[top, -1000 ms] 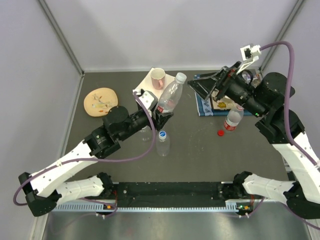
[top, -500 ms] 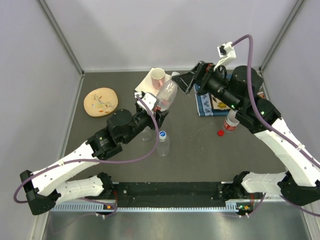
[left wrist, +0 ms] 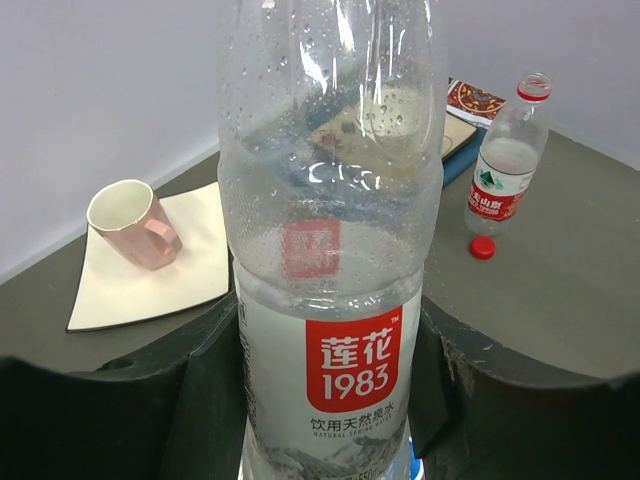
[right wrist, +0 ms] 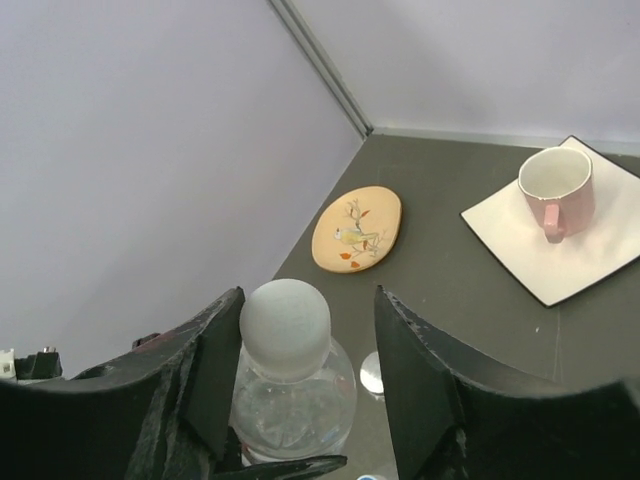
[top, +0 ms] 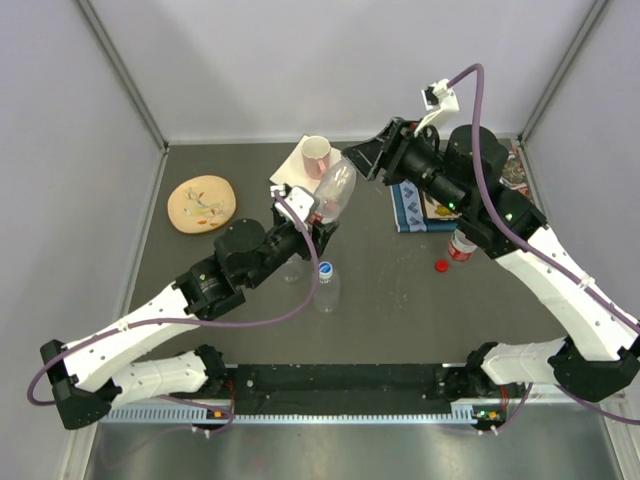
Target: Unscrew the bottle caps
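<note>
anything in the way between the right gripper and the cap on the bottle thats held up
Nothing visible does. The white cap on the bottle sits between the spread jaws of the right gripper, with a clear gap only on its right side.

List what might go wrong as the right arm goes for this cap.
The cap sits off-centre between the right fingers, so closing may nudge the neck aside. The left fingers hold the bottle low at its label; twisting might spin it.
</note>
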{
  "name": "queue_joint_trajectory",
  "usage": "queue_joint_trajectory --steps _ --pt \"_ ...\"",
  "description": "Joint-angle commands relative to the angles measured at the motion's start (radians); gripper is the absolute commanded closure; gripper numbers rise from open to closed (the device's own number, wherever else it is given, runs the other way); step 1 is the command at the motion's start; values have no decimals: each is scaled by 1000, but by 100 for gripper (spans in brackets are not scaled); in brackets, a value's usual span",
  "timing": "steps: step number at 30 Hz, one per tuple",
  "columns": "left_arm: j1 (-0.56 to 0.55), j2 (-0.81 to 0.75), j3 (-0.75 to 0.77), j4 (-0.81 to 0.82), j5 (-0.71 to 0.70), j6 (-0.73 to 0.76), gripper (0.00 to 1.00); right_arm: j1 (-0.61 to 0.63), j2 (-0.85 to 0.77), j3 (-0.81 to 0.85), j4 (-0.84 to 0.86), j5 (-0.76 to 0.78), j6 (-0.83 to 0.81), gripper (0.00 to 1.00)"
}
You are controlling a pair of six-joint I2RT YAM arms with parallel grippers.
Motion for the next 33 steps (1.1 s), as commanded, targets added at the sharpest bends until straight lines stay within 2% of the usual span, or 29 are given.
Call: queue_joint_trajectory --steps 1,5,6,7,12,15,18,19,20,22,23,26,27,30,31,33 --pt "-5 3 -5 56 -7 6 50 8 -5 20 51 3 -8 53" --pt "-5 3 -5 56 -12 4 50 10 -6 8 50 -11 -8 69" --pt "-7 -1 -4 56 -16 4 50 8 -11 5 51 -13 -6 75" --pt "-7 -3 -4 56 -18 4 50 10 -12 -1 51 -20 -6 85" --pt "-7 -18 5 54 -26 6 48 10 -6 11 5 -92 -28 100" --pt "-5 -36 10 56 -10 -5 42 10 12 63 -77 -129 -83 100" --pt "-4 -53 25 56 77 -19 39 8 -5 74 -87 -189 -146 100" --pt "10 -59 30 50 124 -23 40 8 -9 77 -88 -238 -160 100" --pt "24 -66 44 36 283 -31 41 4 -18 82 -90 -270 -192 100" --pt "91 -72 64 22 455 -92 40 -4 -26 91 -90 -369 -209 100" --pt "120 -69 79 21 678 -118 40 -12 -34 92 -88 -408 -220 100" --pt "217 -46 94 76 934 -253 40 -38 -44 102 -88 -561 -250 100" --pt "234 -43 94 105 1064 -285 40 -47 -46 102 -88 -607 -261 100" --pt "280 -18 90 214 1250 -406 40 -49 -69 103 -85 -775 -309 100" --pt "294 -10 90 267 1281 -466 40 -49 -74 100 -82 -852 -321 100" --pt "303 11 85 329 1342 -523 41 -50 -89 95 -78 -908 -348 100"
